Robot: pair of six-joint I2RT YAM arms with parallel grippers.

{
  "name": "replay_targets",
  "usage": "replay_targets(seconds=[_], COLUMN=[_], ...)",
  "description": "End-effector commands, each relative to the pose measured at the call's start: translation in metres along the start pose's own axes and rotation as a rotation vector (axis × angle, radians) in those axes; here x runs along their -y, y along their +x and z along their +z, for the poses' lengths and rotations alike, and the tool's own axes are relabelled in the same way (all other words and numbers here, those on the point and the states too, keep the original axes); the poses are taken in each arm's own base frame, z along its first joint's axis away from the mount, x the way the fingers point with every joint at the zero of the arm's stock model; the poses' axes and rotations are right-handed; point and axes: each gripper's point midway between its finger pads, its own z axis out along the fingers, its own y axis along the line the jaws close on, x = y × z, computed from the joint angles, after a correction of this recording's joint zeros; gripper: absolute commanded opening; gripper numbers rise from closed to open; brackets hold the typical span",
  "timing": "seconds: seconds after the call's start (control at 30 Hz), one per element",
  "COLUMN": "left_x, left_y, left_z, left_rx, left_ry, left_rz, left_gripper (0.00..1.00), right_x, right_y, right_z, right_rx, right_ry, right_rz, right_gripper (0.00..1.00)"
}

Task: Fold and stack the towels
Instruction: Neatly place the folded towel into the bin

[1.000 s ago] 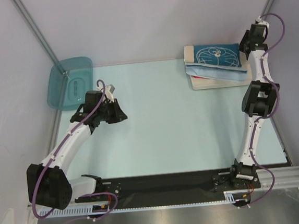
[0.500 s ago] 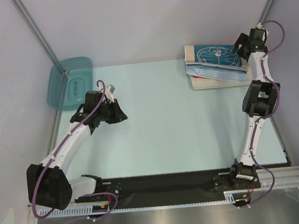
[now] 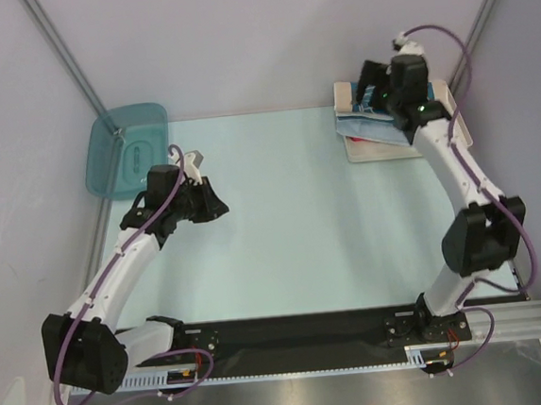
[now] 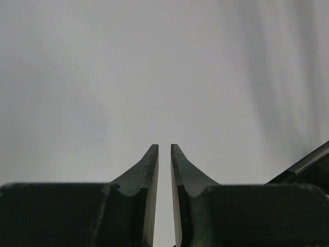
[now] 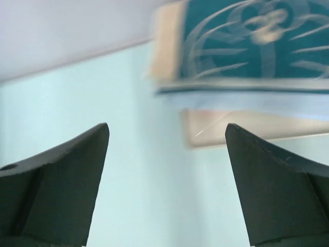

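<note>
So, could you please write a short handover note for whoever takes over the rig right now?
Left end effector: nearly closed, a thin gap between the fingers, holding nothing, above the left part of the table.
Right end effector: open wide, empty, over the towel stack at the far right.
Towels: stacked on the cream tray, the teal cartoon towel on top.
Bin: far left; no towel visible in it.
Done: no loose towels in sight.
Left: check that the stack is neat, then pull the arms back.

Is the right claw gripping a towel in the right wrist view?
No: the right claw stands wide open and empty, with the teal cartoon-face towel lying beyond its fingertips.
</note>
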Motion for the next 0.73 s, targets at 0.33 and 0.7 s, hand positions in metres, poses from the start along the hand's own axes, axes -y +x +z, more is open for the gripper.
replay_targets(seconds=[0.33, 0.7], left_x=[0.01, 0.011], left_y=[-0.016, -0.016], left_z=[-0.013, -0.018], left_rx=[0.082, 0.099], left_ry=[0.03, 0.031], left_rz=[0.048, 0.053], left_gripper=[0.21, 0.21], right_x=[-0.1, -0.1], right_y=[0.16, 0.168], right_z=[-0.119, -0.121], right_rx=[-0.07, -0.06], right_ry=[-0.264, -0.268], right_rz=[-0.085, -0.076], right_gripper=[1.0, 1.0])
